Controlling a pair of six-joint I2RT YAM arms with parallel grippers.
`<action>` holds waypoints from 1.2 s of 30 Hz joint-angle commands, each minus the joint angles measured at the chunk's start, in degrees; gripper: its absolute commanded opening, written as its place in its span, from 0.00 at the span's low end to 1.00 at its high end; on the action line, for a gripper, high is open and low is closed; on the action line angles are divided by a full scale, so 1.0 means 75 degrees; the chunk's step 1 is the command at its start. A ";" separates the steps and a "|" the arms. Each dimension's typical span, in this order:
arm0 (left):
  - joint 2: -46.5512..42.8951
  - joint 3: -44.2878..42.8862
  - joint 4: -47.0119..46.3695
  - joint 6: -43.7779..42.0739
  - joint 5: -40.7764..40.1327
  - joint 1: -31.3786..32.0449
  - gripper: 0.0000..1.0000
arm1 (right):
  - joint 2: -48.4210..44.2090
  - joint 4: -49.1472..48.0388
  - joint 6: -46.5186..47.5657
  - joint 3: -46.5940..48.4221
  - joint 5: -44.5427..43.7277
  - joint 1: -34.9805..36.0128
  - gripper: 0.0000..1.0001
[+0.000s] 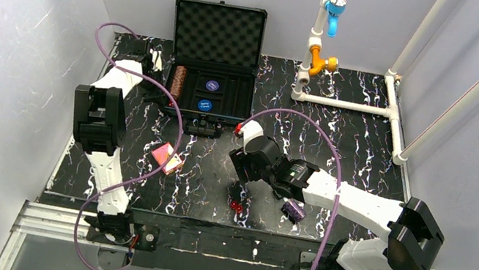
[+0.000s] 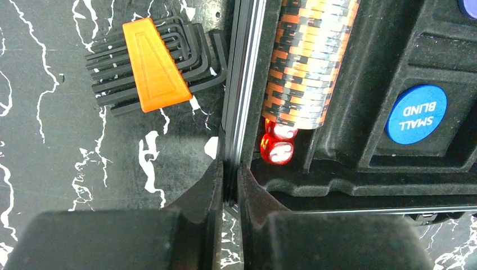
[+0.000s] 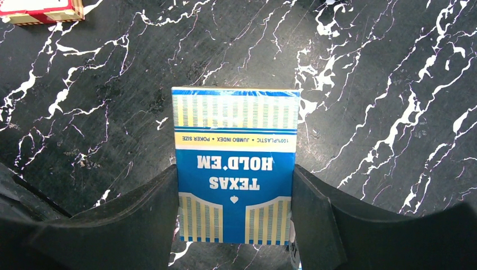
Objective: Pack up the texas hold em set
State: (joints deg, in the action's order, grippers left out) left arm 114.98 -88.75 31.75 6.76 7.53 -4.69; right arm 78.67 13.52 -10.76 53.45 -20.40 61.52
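The black case (image 1: 230,107) lies open at the back, its egg-crate foam lid upright. A brown chip stack (image 2: 306,62) and two red dice (image 2: 277,147) lie in its left slot, beside a blue "SMALL BLIND" disc (image 2: 416,113). My left gripper (image 2: 233,185) is shut on the case's left rim (image 2: 243,84), near the front left corner (image 1: 163,98). My right gripper (image 3: 235,185) is shut on the blue card box (image 3: 235,124) and holds it over the table at mid front (image 1: 243,169). The red card box (image 1: 167,158), purple chips (image 1: 294,208) and loose red dice (image 1: 236,207) lie on the table.
A black hex key set in an orange holder (image 2: 154,64) lies just left of the case. The white pipe frame (image 1: 346,103) with blue and orange fittings stands at the back right. Grey walls close in both sides. A corner of the red card box (image 3: 39,10) shows in the right wrist view.
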 commanded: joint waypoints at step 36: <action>-0.4697 0.5115 0.0275 0.3298 -0.3101 -0.0019 0.00 | -0.0135 -0.1088 -0.0112 0.0105 0.0675 -0.0046 0.47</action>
State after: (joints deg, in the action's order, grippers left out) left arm 78.02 -51.11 35.38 28.75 -8.40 -4.62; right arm 78.67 10.04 -10.83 53.45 -16.03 61.49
